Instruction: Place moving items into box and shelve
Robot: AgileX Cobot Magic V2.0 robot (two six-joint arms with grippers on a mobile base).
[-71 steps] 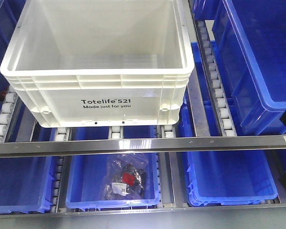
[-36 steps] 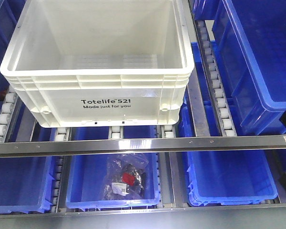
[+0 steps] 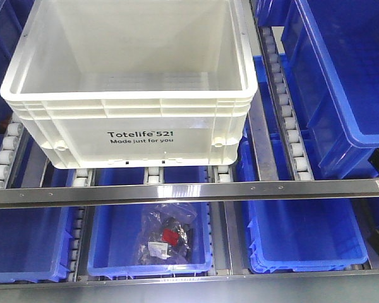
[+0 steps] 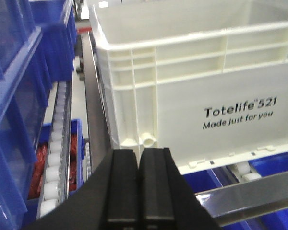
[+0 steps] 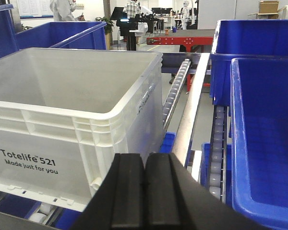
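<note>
Roller tracks [image 3: 289,120] and steel rails run through a rack of blue bins [image 3: 303,233], with a workshop floor visible beyond in the right wrist view. On the rollers sits the box [image 3: 139,139], white and ribbed at the rim, its printed front facing outward and just behind the front crossbar [image 3: 189,189]. It seems parked there so it can roll back into the rack lane.

What shows of its interior is bare; the near floor is hidden by the front wall, so I cannot tell whether the balls lie inside. No ball shows in any view.

One lower bin [image 3: 148,240] holds a clear bag of small parts.

The left gripper [image 4: 138,187] hangs just off the box's front left corner, its pads pressed together with nothing between them. The right gripper [image 5: 145,191] sits near the front right corner, likewise closed and empty. Neither touches the box. Judging by this flanking pose, the arms look set either to push or to draw away.
</note>
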